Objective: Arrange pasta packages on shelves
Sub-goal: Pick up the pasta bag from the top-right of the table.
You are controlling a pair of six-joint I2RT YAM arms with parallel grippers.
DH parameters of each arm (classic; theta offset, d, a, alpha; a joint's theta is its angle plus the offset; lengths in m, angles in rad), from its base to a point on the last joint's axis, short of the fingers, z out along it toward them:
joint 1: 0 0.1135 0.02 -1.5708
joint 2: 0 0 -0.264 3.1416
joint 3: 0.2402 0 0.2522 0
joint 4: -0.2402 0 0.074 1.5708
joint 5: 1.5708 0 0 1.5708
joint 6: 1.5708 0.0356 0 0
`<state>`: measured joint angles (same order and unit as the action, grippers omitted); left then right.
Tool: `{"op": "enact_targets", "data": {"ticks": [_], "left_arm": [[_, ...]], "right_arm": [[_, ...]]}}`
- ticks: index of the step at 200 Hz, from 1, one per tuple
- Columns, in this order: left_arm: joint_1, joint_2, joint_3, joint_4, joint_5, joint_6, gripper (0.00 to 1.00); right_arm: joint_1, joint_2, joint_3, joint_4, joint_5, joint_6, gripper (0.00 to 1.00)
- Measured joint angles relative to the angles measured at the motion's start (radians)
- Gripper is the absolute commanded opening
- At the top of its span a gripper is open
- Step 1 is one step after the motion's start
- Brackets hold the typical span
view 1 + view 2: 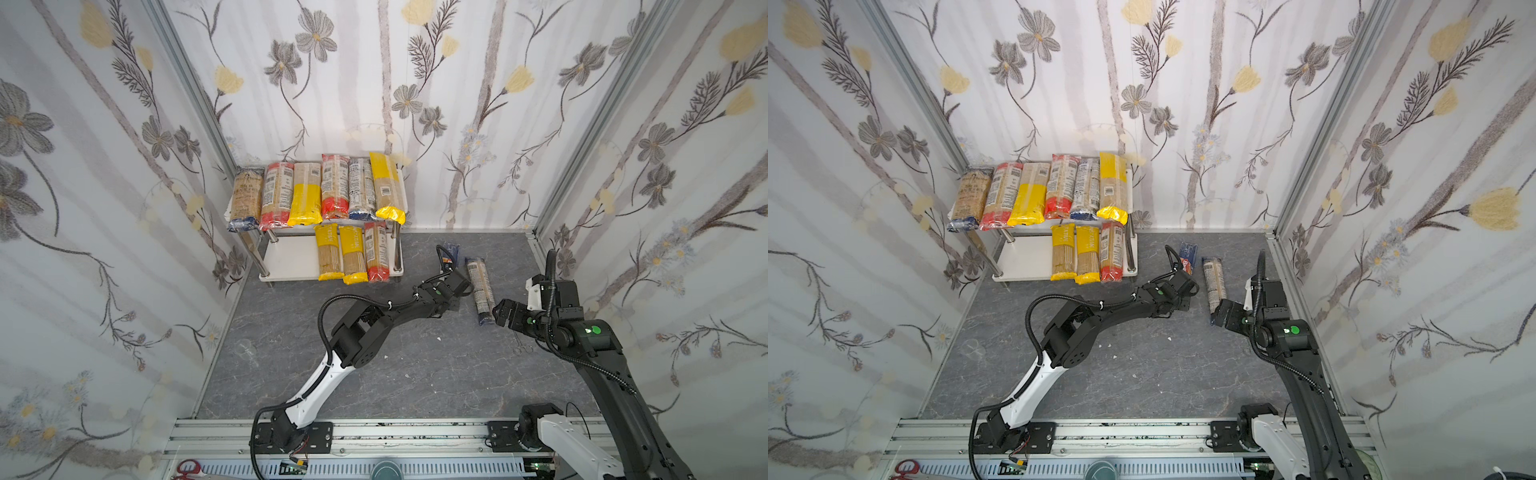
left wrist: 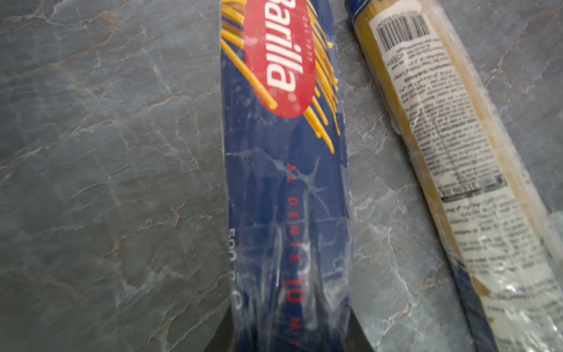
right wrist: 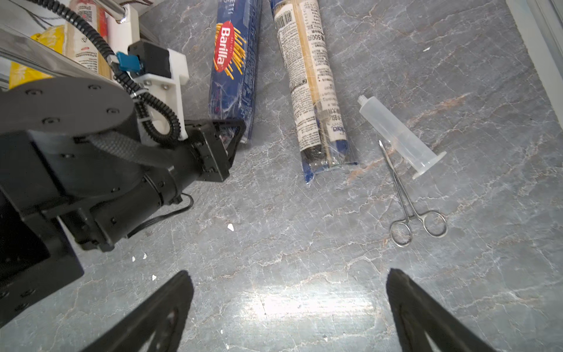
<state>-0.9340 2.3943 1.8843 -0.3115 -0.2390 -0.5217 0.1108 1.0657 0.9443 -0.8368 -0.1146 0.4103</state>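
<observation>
On the grey floor lies a dark blue pasta package [image 1: 451, 251] [image 1: 1187, 259] [image 2: 283, 183] [image 3: 234, 76] with a red oval label. My left gripper [image 1: 459, 284] [image 1: 1187, 286] [image 2: 289, 335] [image 3: 231, 137] is shut on its near end. Beside it rests a second package [image 1: 480, 286] [image 1: 1213, 284] [image 2: 441, 146] [image 3: 313, 91], clear with a white label and blue ends. My right gripper [image 1: 498, 311] [image 1: 1221, 309] [image 3: 289, 280] hangs open and empty by that package's near end. The shelves [image 1: 291, 257] [image 1: 1025, 257] stand at the back left, with several packages on top and three below.
A clear plastic syringe barrel [image 3: 399, 134] and metal forceps [image 3: 408, 207] [image 1: 521, 345] lie on the floor near the right arm. Flowered walls close in the back and both sides. An aluminium rail [image 1: 395, 432] with the arm bases runs along the front, with red scissors [image 1: 187, 467] beyond it.
</observation>
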Motion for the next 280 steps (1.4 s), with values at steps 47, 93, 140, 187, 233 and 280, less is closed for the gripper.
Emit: {"op": "enact_targets", "data": {"ticks": [47, 93, 140, 187, 233, 280], "left_arm": [[-0.001, -0.127, -0.153, -0.037, 0.008, 0.054, 0.00], [-0.014, -0.270, -0.296, -0.079, 0.027, 0.130, 0.00], [-0.019, -0.467, -0.486, -0.088, 0.079, 0.208, 0.00], [-0.017, -0.691, -0.718, -0.060, 0.108, 0.240, 0.00], [-0.001, -0.954, -0.933, -0.060, 0.122, 0.244, 0.00], [0.020, -1.230, -1.116, -0.054, 0.119, 0.187, 0.00]], "right_arm": [[0.012, 0.039, 0.021, 0.046, -0.012, 0.008, 1.00], [0.059, 0.062, 0.027, 0.079, 0.013, 0.044, 1.00], [0.183, 0.106, 0.053, 0.092, 0.053, 0.122, 1.00], [0.282, 0.149, 0.084, 0.122, 0.098, 0.204, 1.00], [0.370, 0.200, 0.134, 0.122, 0.148, 0.264, 1.00], [0.476, 0.266, 0.198, 0.122, 0.201, 0.316, 1.00]]}}
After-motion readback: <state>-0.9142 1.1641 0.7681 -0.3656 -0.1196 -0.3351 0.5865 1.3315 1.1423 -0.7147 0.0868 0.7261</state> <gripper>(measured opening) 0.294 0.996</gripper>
